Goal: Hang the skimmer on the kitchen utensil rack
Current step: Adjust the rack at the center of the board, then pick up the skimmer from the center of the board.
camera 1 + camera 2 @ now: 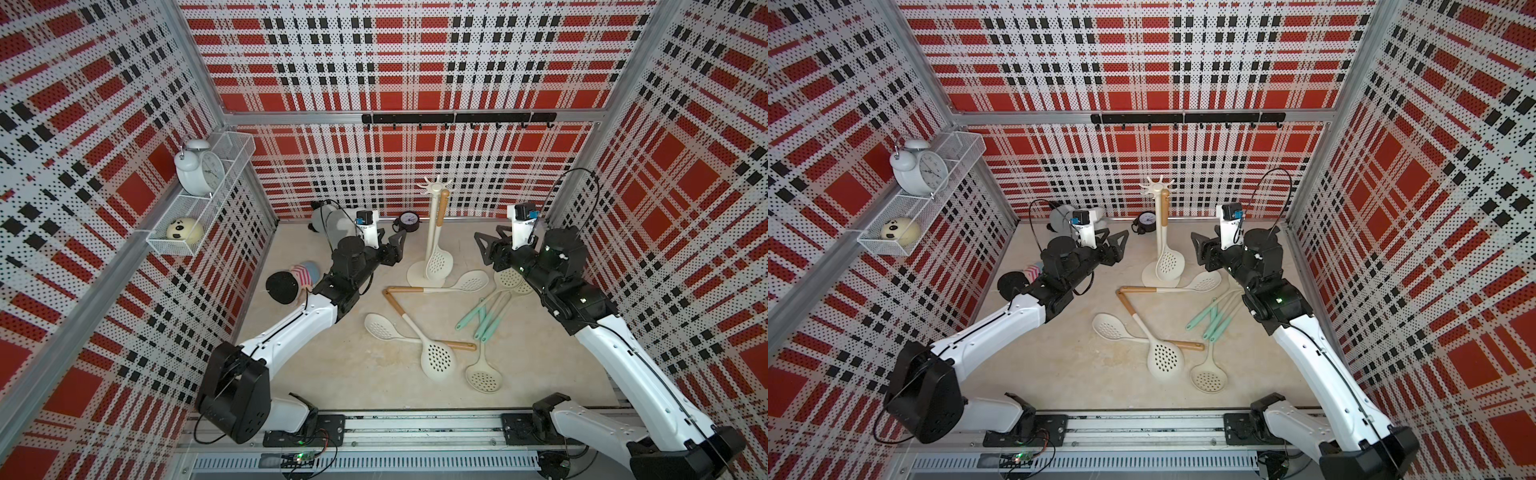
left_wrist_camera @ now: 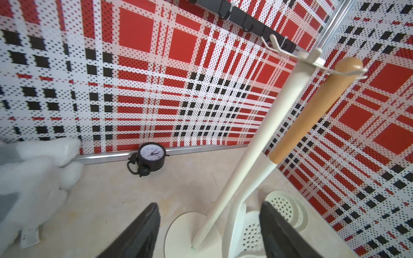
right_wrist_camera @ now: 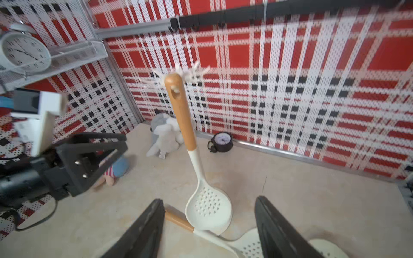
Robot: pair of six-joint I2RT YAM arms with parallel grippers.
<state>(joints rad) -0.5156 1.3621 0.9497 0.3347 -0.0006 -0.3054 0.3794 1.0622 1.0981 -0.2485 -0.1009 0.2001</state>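
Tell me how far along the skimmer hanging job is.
Done: one wooden-handled skimmer hangs from a prong of the utensil rack. In hand: nothing; the left hand and right hand are open, clear of it. Left: possibly the loose skimmers on the table.

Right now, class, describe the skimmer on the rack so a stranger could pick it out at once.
Find the cream-white utensil rack standing near the back wall. One wooden-handled skimmer hangs from its crown, bowl down. Every other skimmer lies flat on the table.
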